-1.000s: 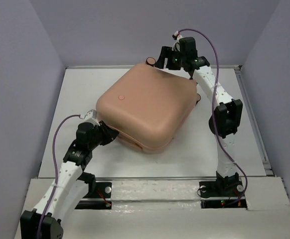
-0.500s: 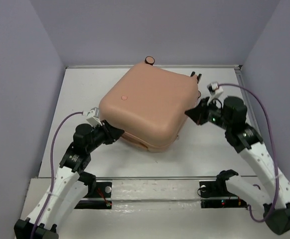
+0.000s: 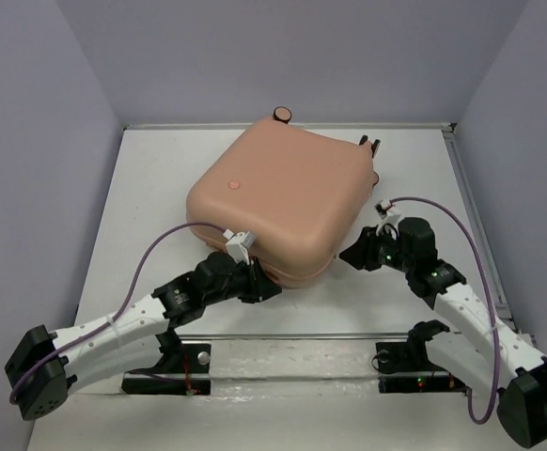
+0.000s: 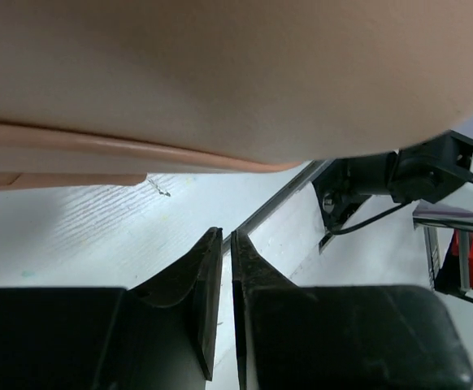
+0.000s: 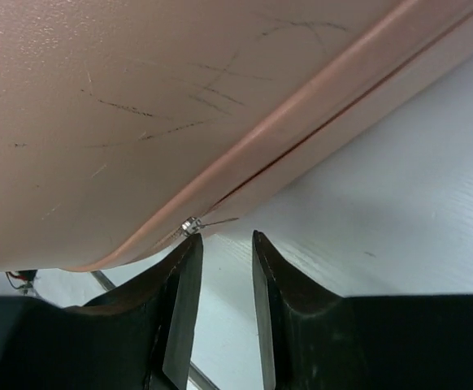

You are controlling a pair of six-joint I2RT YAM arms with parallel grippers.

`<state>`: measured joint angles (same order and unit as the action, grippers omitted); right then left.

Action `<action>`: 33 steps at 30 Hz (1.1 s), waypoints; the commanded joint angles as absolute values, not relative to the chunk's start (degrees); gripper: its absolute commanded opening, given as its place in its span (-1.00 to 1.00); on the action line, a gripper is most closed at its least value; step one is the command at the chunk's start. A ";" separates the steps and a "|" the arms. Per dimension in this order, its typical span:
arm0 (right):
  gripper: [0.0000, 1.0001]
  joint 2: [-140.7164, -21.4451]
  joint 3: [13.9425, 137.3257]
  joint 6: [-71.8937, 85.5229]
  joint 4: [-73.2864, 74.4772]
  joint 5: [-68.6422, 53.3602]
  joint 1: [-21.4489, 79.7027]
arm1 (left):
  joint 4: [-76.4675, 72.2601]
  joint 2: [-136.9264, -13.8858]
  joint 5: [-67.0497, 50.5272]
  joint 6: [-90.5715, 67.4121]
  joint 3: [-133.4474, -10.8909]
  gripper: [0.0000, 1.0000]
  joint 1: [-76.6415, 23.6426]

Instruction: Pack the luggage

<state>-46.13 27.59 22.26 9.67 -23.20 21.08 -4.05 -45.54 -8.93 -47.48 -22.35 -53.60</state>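
Luggage (image 3: 278, 197): left pincer (image 4: 226, 237) shut, empty; right pincer (image 5: 224, 241) ajar by zip pull (image 5: 192, 225) (wrist-only detail).

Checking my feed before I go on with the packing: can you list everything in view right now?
luggage: one, peach-pink, closed, lying flat mid-table.
wheel: one clearly seen, pink and black, at the luggage's far edge.
zipper pull: one, silver, on the seam just beyond the right gripper's fingertips.
table: one, white, under everything.
cables: two, purple, one along each arm.
left arm: white and black, reaching to the luggage's near edge; left gripper shut, empty.
right arm: white and black, at the luggage's right side; right gripper slightly open, empty.
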 commanded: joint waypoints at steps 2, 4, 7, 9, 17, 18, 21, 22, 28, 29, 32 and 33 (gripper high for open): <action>-0.19 -48.52 22.95 20.83 -7.97 -32.86 21.27 | -13.01 -50.62 -5.19 -47.99 -24.96 -0.57 -54.58; -0.18 -48.86 20.74 19.95 -12.11 -33.75 21.27 | -13.10 -51.06 -3.87 -47.73 -25.75 -0.57 -54.58; -0.18 -50.18 20.22 19.16 -17.12 -36.64 21.27 | -13.01 -52.90 -3.25 -46.85 -26.98 -0.57 -54.58; -0.18 -50.71 19.43 18.90 -21.42 -37.00 21.27 | -13.79 -53.35 -2.47 -46.93 -27.07 -0.57 -54.49; -0.20 -56.07 17.84 18.99 -30.94 -39.73 21.27 | -15.91 -55.28 -1.50 -46.76 -27.25 -0.57 -53.96; -0.22 -56.77 18.02 18.98 -31.11 -39.90 21.27 | -15.91 -55.37 -1.49 -46.67 -27.42 -0.57 -53.88; -0.27 -59.23 17.23 19.94 -34.88 -40.43 21.27 | -15.82 -55.20 -0.97 -46.41 -27.42 -0.57 -53.88; -0.34 -59.93 15.92 20.73 -38.81 -40.43 21.27 | -15.91 -55.20 -0.79 -46.41 -27.42 -0.57 -53.79; -0.86 -60.39 14.68 23.64 -41.14 -39.03 22.84 | -16.96 -55.63 -0.62 -45.79 -28.47 -0.57 -53.70; -0.87 -58.38 14.50 23.90 -39.04 -37.28 23.72 | -17.05 -56.33 -0.62 -45.36 -28.91 -0.57 -53.61; -0.86 -51.89 14.76 24.17 -29.21 -29.66 29.08 | -18.02 -58.09 -0.62 -44.56 -32.07 -0.57 -53.26; -0.86 -50.12 14.94 24.26 -26.31 -27.44 30.57 | -18.37 -58.36 -0.62 -44.30 -32.60 -0.57 -52.22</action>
